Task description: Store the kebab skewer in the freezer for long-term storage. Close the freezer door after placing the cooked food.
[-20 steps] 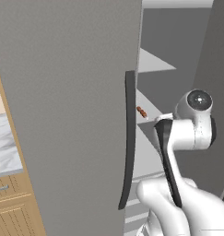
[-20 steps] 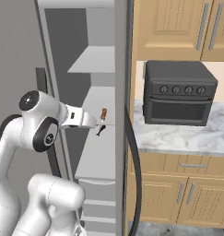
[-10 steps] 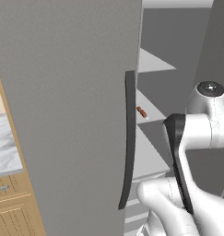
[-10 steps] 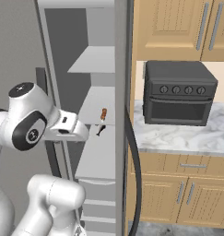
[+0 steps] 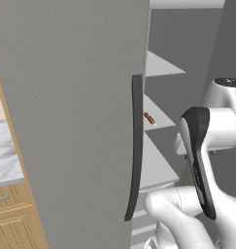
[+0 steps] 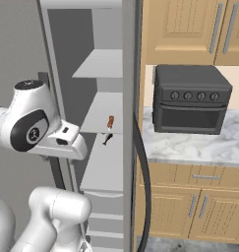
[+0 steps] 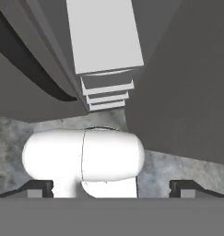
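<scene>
2 tall grey panels frame the freezer, and the kebab skewer lies on a white shelf inside it, near that shelf's front edge, roughly level with the toaster oven that stands on the marble counter to the right of the freezer. From the left base view the same kebab skewer shows as a short reddish-brown stick just beyond the long dark handle of the freezer door, which stands swung open and fills the near side of that view. 1 more white shelf sits above the skewer's shelf, and white drawers stack below it. The gripper is free of the skewer and well apart from it; its 2 dark fingertips stand spread wide at the bottom corners of the hand view with nothing between them. That view looks down past the drawer fronts of the freezer to the mottled grey floor. Wooden cabinets hang above the toaster oven, and more of them sit under the counter.
</scene>
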